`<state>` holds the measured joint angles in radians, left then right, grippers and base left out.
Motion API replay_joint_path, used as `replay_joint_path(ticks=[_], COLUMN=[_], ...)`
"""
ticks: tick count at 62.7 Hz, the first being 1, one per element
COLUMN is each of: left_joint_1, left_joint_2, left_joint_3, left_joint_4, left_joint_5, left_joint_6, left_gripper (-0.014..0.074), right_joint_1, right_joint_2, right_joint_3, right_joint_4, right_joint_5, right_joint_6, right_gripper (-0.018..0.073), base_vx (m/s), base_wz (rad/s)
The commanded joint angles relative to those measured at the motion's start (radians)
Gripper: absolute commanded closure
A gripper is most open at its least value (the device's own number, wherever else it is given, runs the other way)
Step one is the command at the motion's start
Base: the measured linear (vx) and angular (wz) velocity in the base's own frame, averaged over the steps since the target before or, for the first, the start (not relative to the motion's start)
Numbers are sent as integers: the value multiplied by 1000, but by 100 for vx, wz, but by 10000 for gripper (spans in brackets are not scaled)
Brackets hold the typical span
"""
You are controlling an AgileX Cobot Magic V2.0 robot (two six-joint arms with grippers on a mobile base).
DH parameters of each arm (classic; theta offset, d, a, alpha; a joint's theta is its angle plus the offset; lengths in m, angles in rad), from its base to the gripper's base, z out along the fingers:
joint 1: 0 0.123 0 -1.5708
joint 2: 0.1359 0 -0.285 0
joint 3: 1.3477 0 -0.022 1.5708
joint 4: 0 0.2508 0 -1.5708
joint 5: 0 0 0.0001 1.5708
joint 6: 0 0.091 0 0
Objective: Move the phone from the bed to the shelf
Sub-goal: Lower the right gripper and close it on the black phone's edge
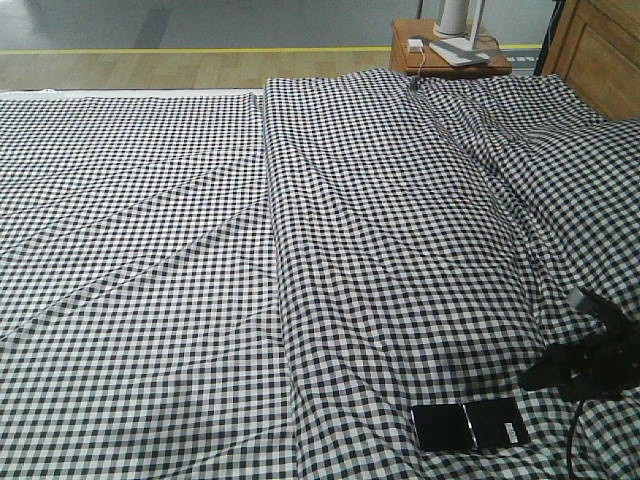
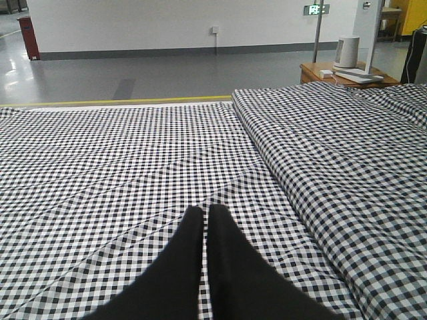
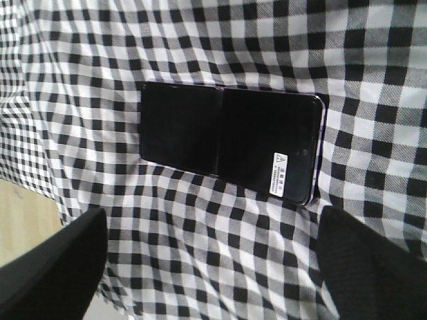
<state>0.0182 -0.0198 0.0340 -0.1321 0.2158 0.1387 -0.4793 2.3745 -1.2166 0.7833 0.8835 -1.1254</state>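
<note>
Over the bed (image 1: 150,250), my right end effector (image 3: 210,240) hung released near the flat phone (image 3: 230,143), fingers (image 3: 47,267) spread to straddle it.

the bed (image 1: 150,250) is covered in a small black-and-white gingham check, and its wooden frame (image 1: 600,55) is light brown. the phone (image 3: 230,142) is glossy black with a small white sticker (image 3: 278,175) printed in black. the left gripper (image 2: 205,212) and the right gripper (image 3: 213,220) are both plain black. the nightstand (image 1: 440,62) is warm brown, the floor (image 2: 133,73) is grey with a yellow line (image 1: 200,49), and the wall (image 2: 167,20) is white.
</note>
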Motion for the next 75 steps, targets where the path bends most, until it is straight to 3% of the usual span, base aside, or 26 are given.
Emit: replay_joint_path(ticks=[1,75], left_joint_1=[-2,-2], left_joint_2=[-6,-6], left_joint_3=[1,1], left_joint_4=[-6,-6], left_joint_5=[-77,-77], left_joint_6=[-4,-4], left_gripper=[596,596], right_joint_1=[-8,-6], right_joint_2=[-18,317], right_joint_3=[-34,-195], right_joint_4=[28,241], right_joint_5=[41,91], right_joint_6=[-21,-173], right_gripper=[-36,-36], base_vx=[0,0], base_wz=[0,0])
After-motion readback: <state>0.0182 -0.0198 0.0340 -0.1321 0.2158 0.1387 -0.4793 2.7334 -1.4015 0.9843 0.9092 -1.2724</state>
